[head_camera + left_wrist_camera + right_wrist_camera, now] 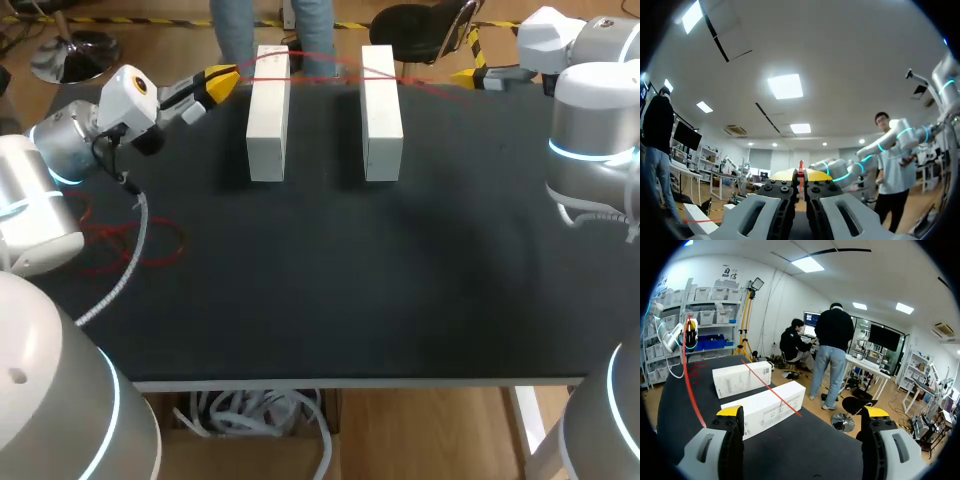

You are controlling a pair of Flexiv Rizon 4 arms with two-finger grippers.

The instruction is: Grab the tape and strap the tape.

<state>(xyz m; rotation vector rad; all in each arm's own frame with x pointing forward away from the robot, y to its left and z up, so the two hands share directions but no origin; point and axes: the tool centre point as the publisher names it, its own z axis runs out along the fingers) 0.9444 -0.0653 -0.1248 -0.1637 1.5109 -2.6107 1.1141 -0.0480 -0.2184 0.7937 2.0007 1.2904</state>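
Note:
A thin red tape [420,86] runs from my left gripper [222,80] over the far ends of two white blocks [268,110] [381,110] towards my right gripper [475,75]. My left gripper [801,174] is shut on the red tape, a bit of which sticks up between its yellow tips. It hovers just left of the left block's far end. My right gripper [802,412] stands wide open at the table's far right, with nothing between its fingers. From there the red tape [772,387] crosses both blocks [765,405].
Loose loops of red tape [130,240] lie on the black table [330,290] at the left, beside my left arm's cable. The two blocks stand side by side at the back, with a gap between them.

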